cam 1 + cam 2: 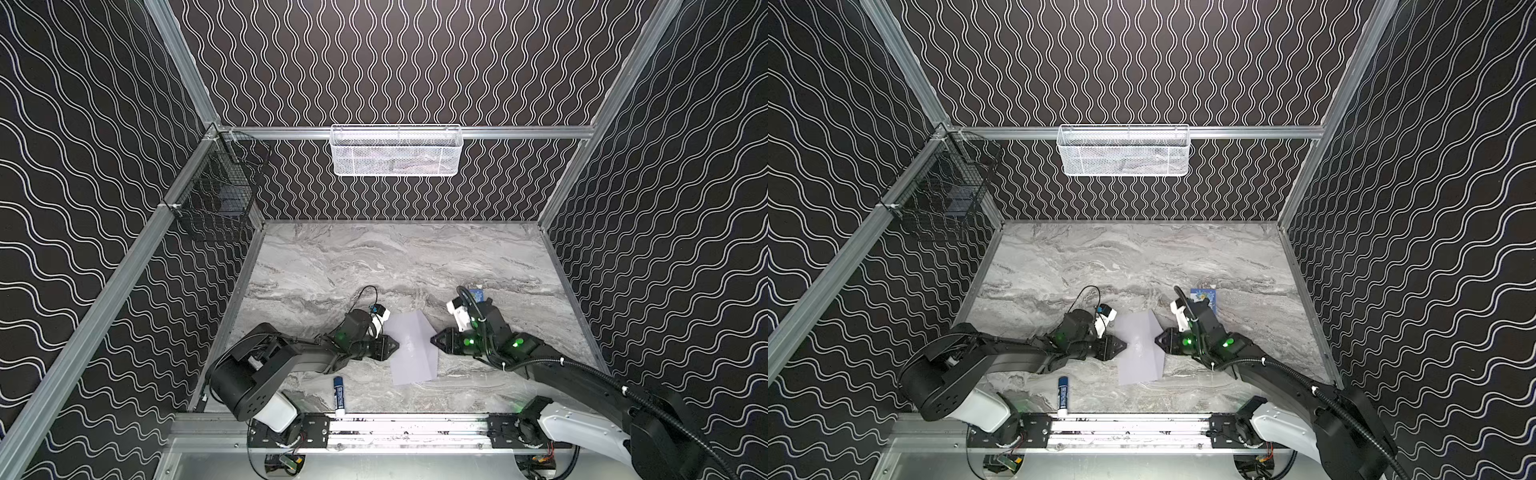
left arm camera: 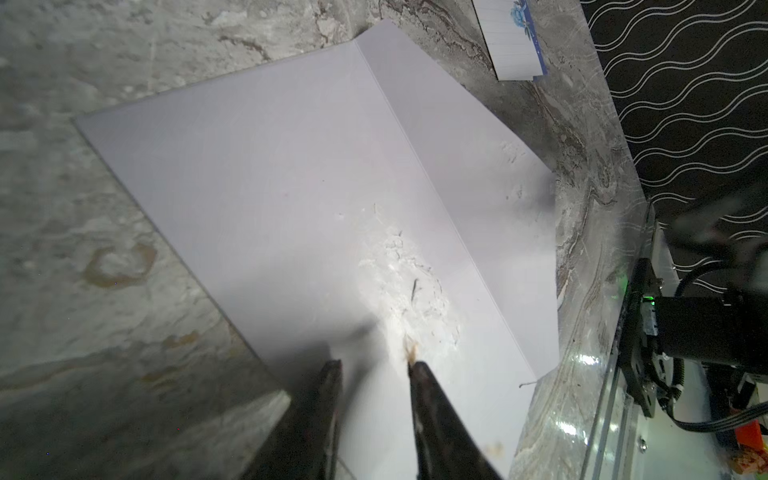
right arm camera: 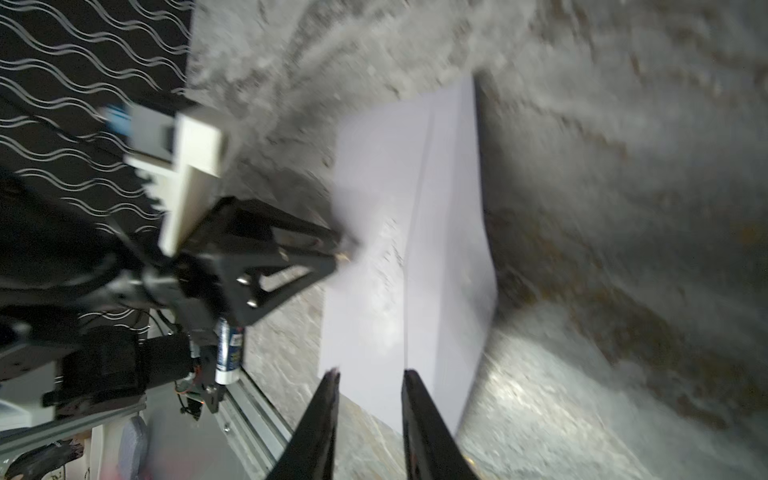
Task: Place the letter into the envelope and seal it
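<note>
The light, floppy letter [image 1: 1205, 296] lies beyond the right arm, probably best pinched at an edge, while the limp envelope [image 1: 411, 357] lies flat between the left gripper [image 1: 395, 345] and right gripper [image 1: 434, 341], both with jaws slightly apart, empty.

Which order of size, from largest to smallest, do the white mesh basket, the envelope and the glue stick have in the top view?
1. white mesh basket; it hangs higher, perhaps nearer the camera, so its real size is unsure
2. envelope
3. glue stick
</note>
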Controlling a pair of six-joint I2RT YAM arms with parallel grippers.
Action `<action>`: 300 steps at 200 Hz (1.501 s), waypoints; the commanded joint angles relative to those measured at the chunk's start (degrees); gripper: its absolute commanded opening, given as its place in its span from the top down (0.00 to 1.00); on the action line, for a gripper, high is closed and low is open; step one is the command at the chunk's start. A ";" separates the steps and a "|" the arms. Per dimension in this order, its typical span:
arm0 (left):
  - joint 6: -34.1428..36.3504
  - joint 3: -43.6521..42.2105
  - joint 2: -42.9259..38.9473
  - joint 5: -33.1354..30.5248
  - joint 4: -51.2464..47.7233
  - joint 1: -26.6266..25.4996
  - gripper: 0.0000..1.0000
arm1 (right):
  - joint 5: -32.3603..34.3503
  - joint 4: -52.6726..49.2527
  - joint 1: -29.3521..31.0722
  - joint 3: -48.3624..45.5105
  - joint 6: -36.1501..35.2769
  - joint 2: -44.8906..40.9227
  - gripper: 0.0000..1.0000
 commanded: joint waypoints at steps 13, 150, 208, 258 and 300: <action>0.60 -0.01 0.12 -1.08 -6.33 0.11 0.66 | 0.13 -1.30 0.04 7.60 -4.98 8.14 0.70; 1.38 1.05 0.30 -1.28 -7.98 0.13 0.65 | -6.35 11.66 -10.80 5.62 -8.46 32.10 0.72; 0.11 0.77 -3.18 -1.72 -10.87 0.13 0.65 | -7.21 11.68 -9.70 -2.08 -6.51 27.42 0.72; -0.99 1.45 -9.23 -2.88 -15.13 -0.40 0.64 | -6.83 9.56 -8.22 -0.25 -5.94 24.50 0.67; -1.38 4.23 -11.99 -2.74 -17.52 -0.49 0.53 | -4.94 1.61 -8.38 7.25 -7.80 20.39 0.62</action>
